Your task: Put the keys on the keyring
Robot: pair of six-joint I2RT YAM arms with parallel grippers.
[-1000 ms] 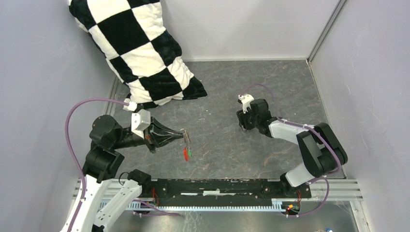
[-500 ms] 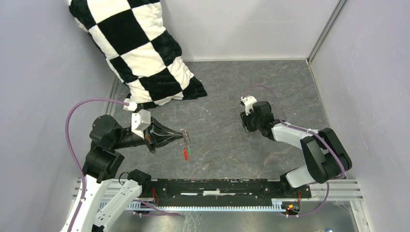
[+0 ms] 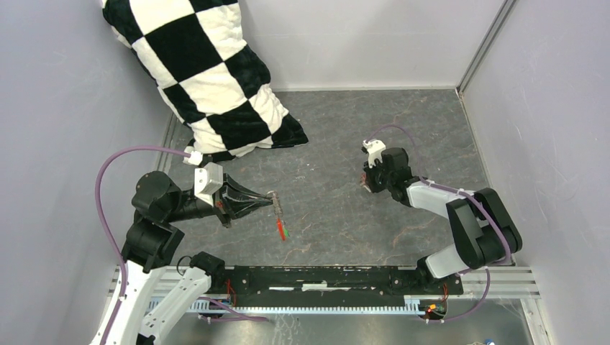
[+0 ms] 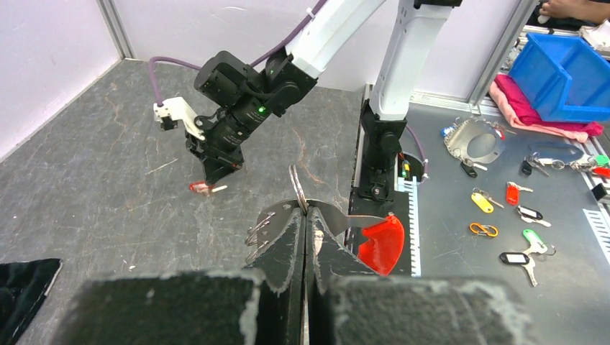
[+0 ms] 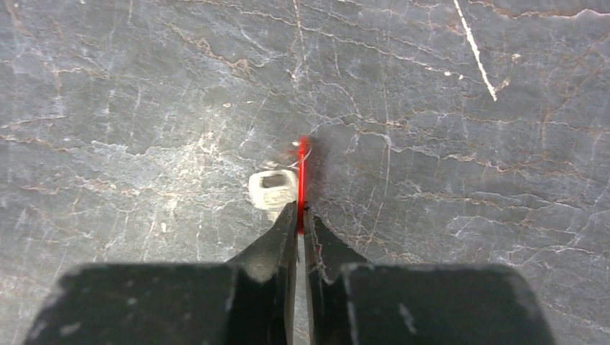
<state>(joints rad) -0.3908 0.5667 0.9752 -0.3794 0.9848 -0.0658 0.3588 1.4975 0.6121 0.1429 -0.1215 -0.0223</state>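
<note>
My left gripper is shut on the thin silver keyring and holds it above the table. The long red oval tag and the small green tag hang below it; the red tag also shows in the left wrist view. My right gripper points down at the table right of centre, shut on the red-headed key, seen edge-on. The plain silver key sits just left of it, touching the left fingertip. I cannot tell whether the two keys are joined. Both show in the left wrist view.
A black-and-white checkered pillow leans in the back left corner. Grey walls close in the table on three sides. A black rail runs along the near edge. Beyond it lie a blue bin and several loose key tags.
My right gripper has shifted very slightly to the right. The hanging tags under my left gripper have swung slightly to the right.
</note>
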